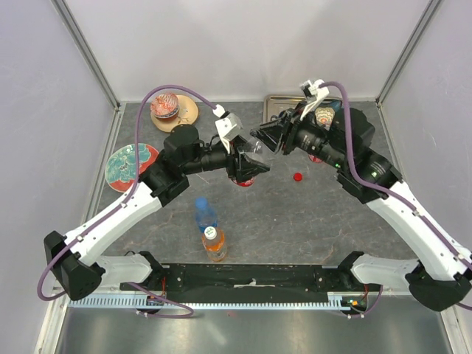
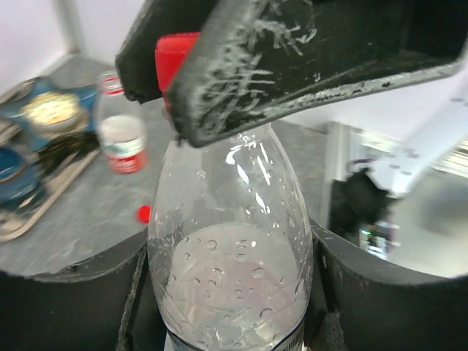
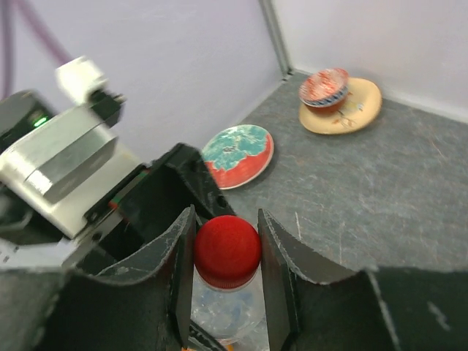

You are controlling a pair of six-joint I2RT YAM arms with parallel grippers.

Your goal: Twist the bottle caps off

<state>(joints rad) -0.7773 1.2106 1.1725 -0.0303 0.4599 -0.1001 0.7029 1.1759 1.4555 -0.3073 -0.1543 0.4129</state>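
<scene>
Two arms, one bottle, so here's how we read it. The grey speckled bench (image 1: pixel 310 221) carries everything. The white-and-black left arm (image 1: pixel 125 210) reaches in from one side and the matching right arm (image 1: pixel 417 217) from the other, and they meet just past mid-bench.

The left jaws are clamped on the body of a clear plastic bottle (image 2: pixel 230 241) with water drops inside, and it fills the gap between them wall to wall. We'd say it stands roughly upright, neck up, maybe leaning a touch. On the neck sits the small round red plastic screw cap (image 3: pixel 227 250). The right jaws are closed on it, one pad on either side, and both look like they touch.

So the cap is dead between the right jaws, not off to a side, and the right arm is the one for it. The turn has to go around the bottle's long axis. If the left grip slips, we reckon the bottle just spins along.

Elsewhere, a blue-tinted bottle (image 1: pixel 205 212) and an orange-liquid bottle (image 1: pixel 214 245) sit just beside each other near the arm bases, caps on as far as we can tell. Another clear bottle with a red label (image 2: pixel 121 135) stands further off, and a loose red cap (image 1: pixel 297 176) lies on the bench. Writing? The labels are too blurry, nothing we can read.
</scene>
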